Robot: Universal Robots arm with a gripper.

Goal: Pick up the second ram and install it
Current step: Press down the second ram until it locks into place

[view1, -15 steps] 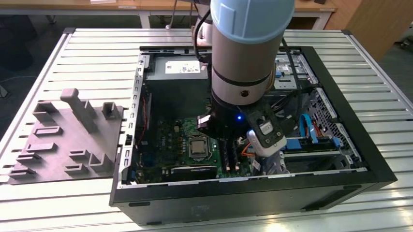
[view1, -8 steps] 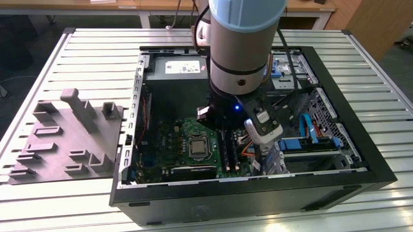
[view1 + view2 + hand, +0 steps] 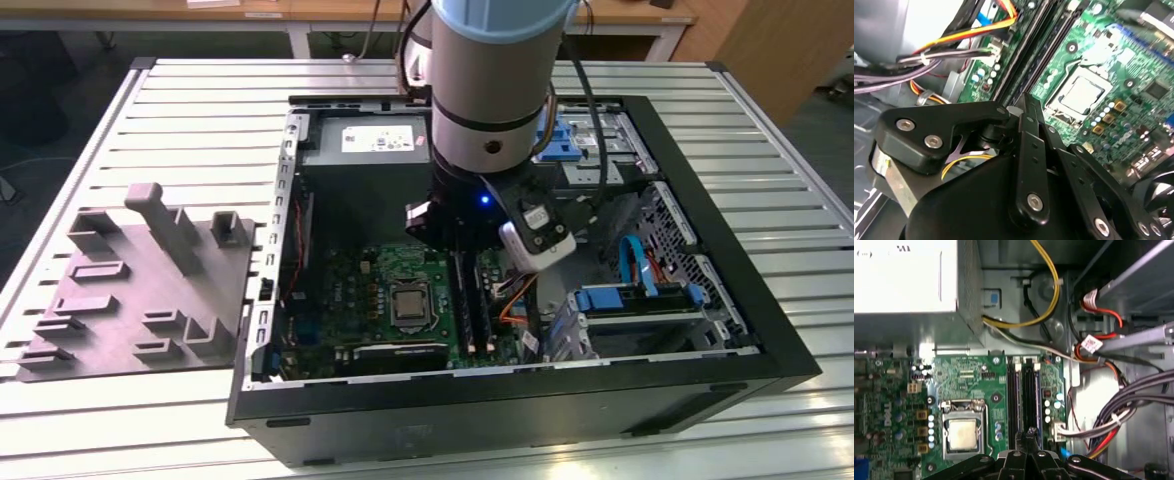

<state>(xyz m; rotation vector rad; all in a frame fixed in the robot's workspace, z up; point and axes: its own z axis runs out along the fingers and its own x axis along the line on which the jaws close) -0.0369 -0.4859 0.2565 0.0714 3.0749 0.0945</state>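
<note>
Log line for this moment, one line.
gripper: shut, over RAM slots | second ram: seat not discernible | case: open

From my station, I take the memory slots as the landmark. Above them the case is open-topped, so I have a clear vertical way down. Beside the slots, on the exterior view's left, the processor socket lies low and flat. On the other side, bundled cables crowd close. Beyond the slots' far end the power supply box and a yellow cable stand in my way.
</note>
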